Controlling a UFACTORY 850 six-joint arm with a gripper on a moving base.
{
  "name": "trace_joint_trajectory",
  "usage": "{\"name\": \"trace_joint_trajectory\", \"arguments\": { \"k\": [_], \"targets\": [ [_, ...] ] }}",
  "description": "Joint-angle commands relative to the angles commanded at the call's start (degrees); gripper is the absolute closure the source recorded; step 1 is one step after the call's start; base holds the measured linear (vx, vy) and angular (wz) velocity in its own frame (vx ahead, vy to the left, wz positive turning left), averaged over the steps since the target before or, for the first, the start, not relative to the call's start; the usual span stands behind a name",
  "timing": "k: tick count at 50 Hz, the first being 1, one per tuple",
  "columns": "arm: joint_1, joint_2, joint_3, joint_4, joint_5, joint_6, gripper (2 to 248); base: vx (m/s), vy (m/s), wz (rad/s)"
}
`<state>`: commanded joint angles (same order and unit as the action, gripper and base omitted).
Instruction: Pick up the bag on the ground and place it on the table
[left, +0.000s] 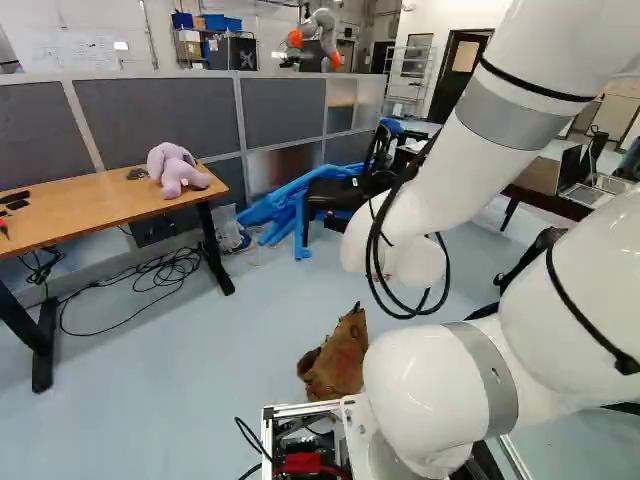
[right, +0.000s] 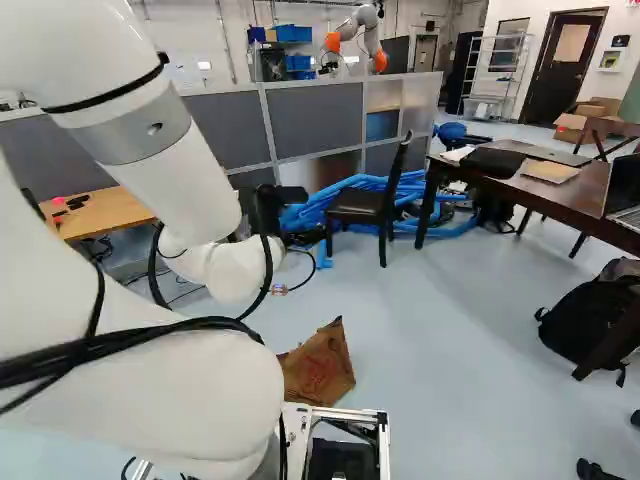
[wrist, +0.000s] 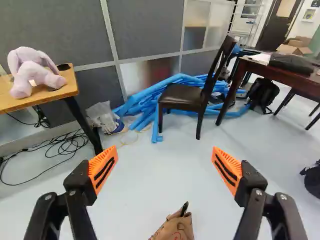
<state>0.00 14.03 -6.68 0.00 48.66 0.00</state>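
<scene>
Step in hand, as judged: approach the brown bag (left: 337, 357). The bag stands on the floor, low and just right of centre in the left base view, low centre in the right base view. The gripper (wrist: 165, 167) is spread wide, its two orange pads facing each other with nothing between them. In the wrist view the bag lies below and ahead of the gap. Tilt the gripper downward, centre the gap over the bag's peaked top, then descend until the pads straddle the upper material. Close gently; the thin wall will probably crumple. Caution: a low forward sweep could topple the bag or push it away. Lift vertically before traversing. Count: bag, one; plush toy (left: 174, 170), one; tables, two, namely the wooden table (left: 95, 212) at left of the left base view and the dark table (right: 500, 184) at right of the right base view; chair (right: 357, 204), one; black backpacks (right: 583, 322), two. The intended table cannot be determined.
</scene>
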Motion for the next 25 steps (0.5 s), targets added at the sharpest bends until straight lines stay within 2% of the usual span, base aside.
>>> {"name": "trace_joint_trajectory", "arguments": {
  "k": [25],
  "targets": [
    [0.34, -3.74, -3.30, 0.00, -4.43, 0.00, 3, 0.000, 0.000, 0.000]
  ]
}}
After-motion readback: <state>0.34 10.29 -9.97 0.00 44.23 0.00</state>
